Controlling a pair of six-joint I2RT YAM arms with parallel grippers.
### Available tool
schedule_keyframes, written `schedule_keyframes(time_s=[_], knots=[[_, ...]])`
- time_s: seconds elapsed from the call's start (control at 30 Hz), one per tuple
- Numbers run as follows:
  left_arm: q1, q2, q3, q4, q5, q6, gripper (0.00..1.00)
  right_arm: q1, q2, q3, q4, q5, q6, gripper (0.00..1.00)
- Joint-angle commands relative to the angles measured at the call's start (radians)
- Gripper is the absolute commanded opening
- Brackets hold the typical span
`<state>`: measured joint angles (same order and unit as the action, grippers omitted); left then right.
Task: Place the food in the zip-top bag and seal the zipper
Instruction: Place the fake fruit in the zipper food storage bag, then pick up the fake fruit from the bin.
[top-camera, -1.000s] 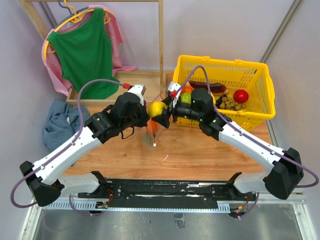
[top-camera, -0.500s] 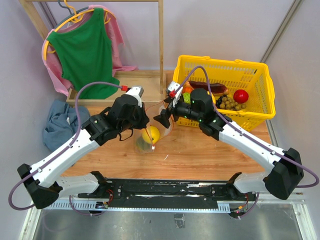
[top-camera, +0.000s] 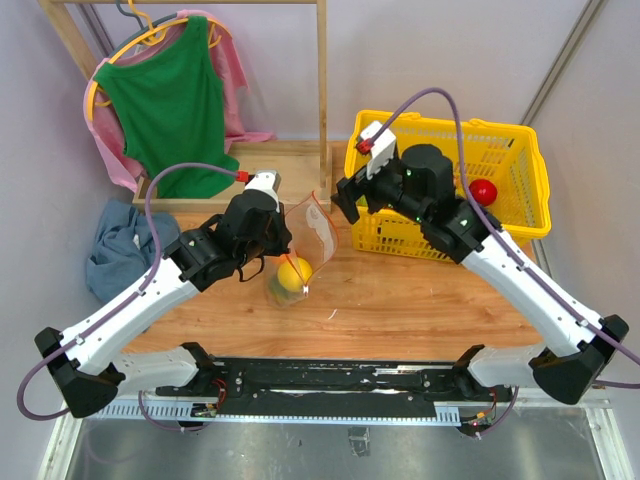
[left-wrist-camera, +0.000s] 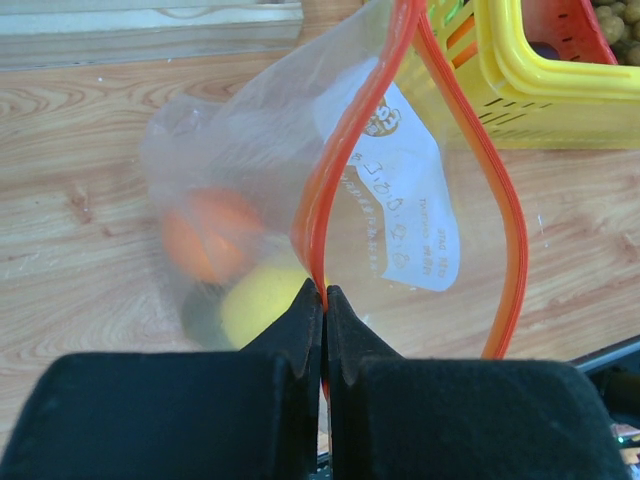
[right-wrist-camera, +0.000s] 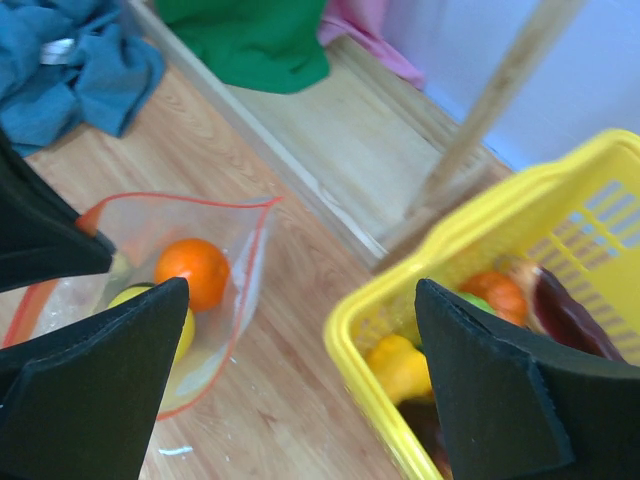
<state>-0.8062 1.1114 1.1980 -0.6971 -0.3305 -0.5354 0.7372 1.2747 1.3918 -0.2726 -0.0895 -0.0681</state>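
The clear zip-top bag (top-camera: 312, 232) stands on the wooden table with its mouth wide open. Its orange-red zipper (left-wrist-camera: 325, 180) forms an open loop. My left gripper (left-wrist-camera: 324, 295) is shut on one side of the zipper strip and holds the mouth up. Inside the bag lie an orange fruit (left-wrist-camera: 200, 238) and a yellow fruit (left-wrist-camera: 262, 302); both also show in the right wrist view, the orange (right-wrist-camera: 191, 270) beside the yellow (right-wrist-camera: 183, 328). My right gripper (right-wrist-camera: 302, 290) is open and empty, above the table between the bag and the yellow basket (top-camera: 500, 130).
The basket holds a yellow fruit (right-wrist-camera: 397, 365), an orange one (right-wrist-camera: 490, 292), a dark purple one (right-wrist-camera: 570, 310) and a red one (top-camera: 482, 191). A wooden rack with a green top (top-camera: 170, 100) stands behind. A blue cloth (top-camera: 120, 245) lies at the left.
The yellow fruit left my right gripper and dropped into the bag. My right gripper, now open, rose and drew back toward the basket. My left gripper kept its hold on the zipper.
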Motion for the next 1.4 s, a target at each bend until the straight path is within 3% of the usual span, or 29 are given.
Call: schedule_keyframes(time_s=[0.0,0.33,0.5,0.67,0.97,1.37], knots=[[0.004,-0.004,0.003,0.010,-0.039,-0.002,0.00,-0.073,0.042,0.104,-0.236,0.145,0.042,0.95],[0.004,-0.005,-0.003,0.009,-0.054,0.011,0.00,-0.271,0.144,0.166,-0.366,0.136,0.090,0.93],[0.004,-0.003,-0.003,0.016,-0.052,0.017,0.00,-0.362,0.216,0.180,-0.372,0.035,0.097,0.86],[0.004,-0.002,-0.004,0.021,-0.065,0.025,0.00,-0.387,0.320,0.220,-0.358,-0.075,0.065,0.80],[0.004,-0.003,-0.007,0.027,-0.065,0.031,0.00,-0.424,0.571,0.356,-0.364,-0.212,-0.041,0.79],[0.004,0.022,0.002,0.025,-0.068,0.044,0.00,-0.465,0.739,0.298,-0.241,-0.375,-0.176,0.77]])
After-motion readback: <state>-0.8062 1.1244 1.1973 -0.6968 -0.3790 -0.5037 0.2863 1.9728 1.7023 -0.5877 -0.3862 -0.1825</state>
